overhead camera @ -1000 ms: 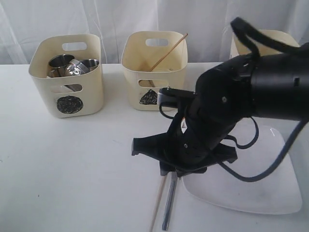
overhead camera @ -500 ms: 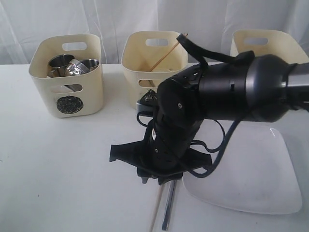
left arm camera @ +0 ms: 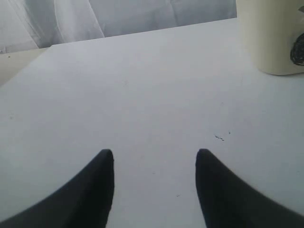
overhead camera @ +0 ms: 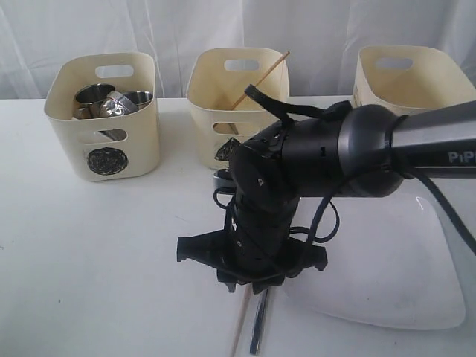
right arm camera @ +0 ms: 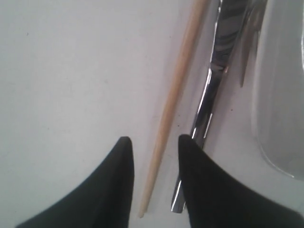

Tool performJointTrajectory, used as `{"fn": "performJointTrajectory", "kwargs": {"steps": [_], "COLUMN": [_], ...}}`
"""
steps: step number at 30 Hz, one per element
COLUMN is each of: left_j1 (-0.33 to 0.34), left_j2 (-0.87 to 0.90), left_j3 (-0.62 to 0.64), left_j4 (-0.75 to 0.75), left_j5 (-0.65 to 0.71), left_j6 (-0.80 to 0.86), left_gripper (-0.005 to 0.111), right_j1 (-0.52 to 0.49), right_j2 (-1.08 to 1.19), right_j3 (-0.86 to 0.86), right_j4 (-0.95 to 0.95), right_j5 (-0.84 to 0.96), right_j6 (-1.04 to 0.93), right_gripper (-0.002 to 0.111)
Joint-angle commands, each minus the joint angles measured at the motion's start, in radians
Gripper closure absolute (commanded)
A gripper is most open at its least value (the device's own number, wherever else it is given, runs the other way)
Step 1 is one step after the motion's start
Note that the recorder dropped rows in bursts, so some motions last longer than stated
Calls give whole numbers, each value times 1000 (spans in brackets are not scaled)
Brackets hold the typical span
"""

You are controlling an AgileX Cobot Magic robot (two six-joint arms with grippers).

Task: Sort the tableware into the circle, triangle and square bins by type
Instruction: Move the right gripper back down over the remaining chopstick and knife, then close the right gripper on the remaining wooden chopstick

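Note:
A wooden chopstick (right arm camera: 173, 95) lies on the white table beside a steel knife (right arm camera: 211, 85), next to the large white square plate (overhead camera: 394, 282). My right gripper (right arm camera: 154, 140) points down over them, open, its fingers either side of the chopstick's end without touching it. In the exterior view the right gripper (overhead camera: 256, 286) stands just above the chopstick (overhead camera: 242, 327) and knife (overhead camera: 260, 323). The circle bin (overhead camera: 104, 156) holds steel mugs (overhead camera: 111, 100). Another chopstick (overhead camera: 260, 78) leans in the triangle bin (overhead camera: 230, 123). My left gripper (left arm camera: 154, 152) is open over bare table.
A third cream bin (overhead camera: 413, 78) stands at the back right; its mark is hidden. The right arm's black body and cables (overhead camera: 312, 160) cover the table's middle. A cream bin (left arm camera: 270, 33) with a black scribble shows in the left wrist view. White curtains hang behind.
The right arm has swung left and come lower, bringing its gripper down over the chopstick and uncovering the back right bin. The left gripper has stayed open.

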State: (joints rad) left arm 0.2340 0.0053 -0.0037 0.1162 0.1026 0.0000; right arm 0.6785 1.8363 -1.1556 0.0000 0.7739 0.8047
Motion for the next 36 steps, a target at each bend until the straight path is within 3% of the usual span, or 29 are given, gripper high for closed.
{"fn": "performJointTrajectory", "kwargs": {"steps": [1, 36], "left_j1": [2, 2], "left_j2": [-5, -5], "left_j3": [4, 4], "left_j4": [-10, -10], "left_j5": [-4, -4], "left_j6": [0, 0], "left_gripper": [50, 50], "right_j1": [-1, -1], "right_j2": [12, 127], "right_j3": [-9, -45], "right_j4": [-30, -39], "right_j5": [-3, -5], "right_j6": [18, 36], "right_gripper": [77, 77]}}
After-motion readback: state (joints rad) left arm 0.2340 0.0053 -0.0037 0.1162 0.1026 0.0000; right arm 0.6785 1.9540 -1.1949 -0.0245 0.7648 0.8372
